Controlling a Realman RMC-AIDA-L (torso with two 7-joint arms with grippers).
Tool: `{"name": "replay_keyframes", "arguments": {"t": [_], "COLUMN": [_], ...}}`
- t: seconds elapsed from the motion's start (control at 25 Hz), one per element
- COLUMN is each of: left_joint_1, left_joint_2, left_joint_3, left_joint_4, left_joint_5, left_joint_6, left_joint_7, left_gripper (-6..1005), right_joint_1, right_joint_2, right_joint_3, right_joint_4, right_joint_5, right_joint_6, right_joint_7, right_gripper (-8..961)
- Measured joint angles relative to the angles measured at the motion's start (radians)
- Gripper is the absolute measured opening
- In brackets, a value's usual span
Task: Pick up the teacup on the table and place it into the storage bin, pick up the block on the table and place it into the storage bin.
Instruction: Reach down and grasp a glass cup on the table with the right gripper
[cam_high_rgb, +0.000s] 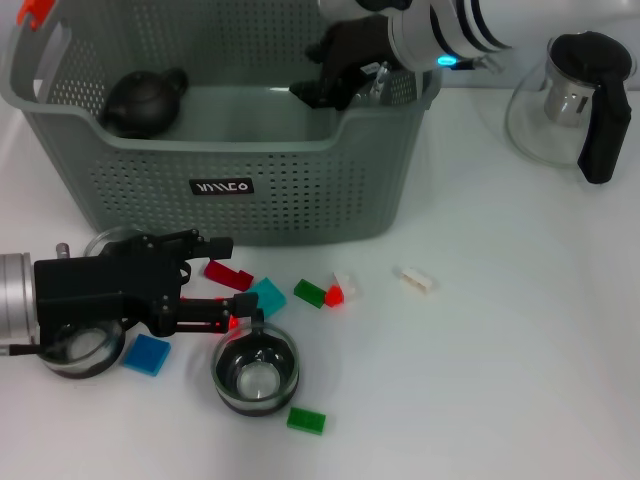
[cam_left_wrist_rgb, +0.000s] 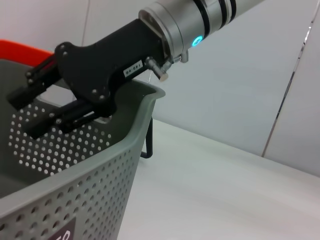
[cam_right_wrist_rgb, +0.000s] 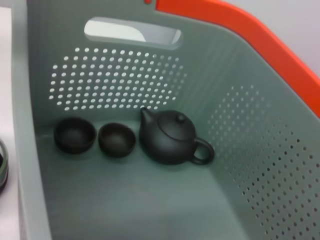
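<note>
Blocks lie scattered just past the left gripper (cam_high_rgb: 235, 283), fingers spread: small red plastic block (cam_high_rgb: 228, 274) below them, light, stiff; pinch its long sides. Right gripper (cam_high_rgb: 318, 88), fingers apart, hangs inside the grey-green perforated storage bin (cam_high_rgb: 300, 200).

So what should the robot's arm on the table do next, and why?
Probably close the left gripper on the red block lying below its fingertips and lift it, since blocks still lie on the table outside the storage bin; the right gripper hovers over the bin.
</note>
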Motion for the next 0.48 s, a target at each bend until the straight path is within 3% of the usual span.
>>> {"name": "replay_keyframes", "arguments": {"t": [0.08, 0.48], "left_joint_1": [0.000, 0.002], "left_joint_2": [0.002, 0.008], "left_joint_3": [0.000, -0.003], "left_joint_4": [0.000, 0.000], "left_joint_5": [0.000, 0.000], "left_joint_6": [0.000, -0.001], "left_joint_7": [0.000, -0.002], "left_gripper": [875, 875], "right_joint_1": [-0.010, -0.142], "right_joint_2": [-0.001, -0.004], "right_joint_3": [-0.004, -0.036], "right_joint_4": [-0.034, -0.379], "right_joint_5": [-0.001, -0.001], "right_joint_6": [-0.015, -0.139], "right_joint_7": [0.012, 0.154], "right_gripper": [459, 524]}}
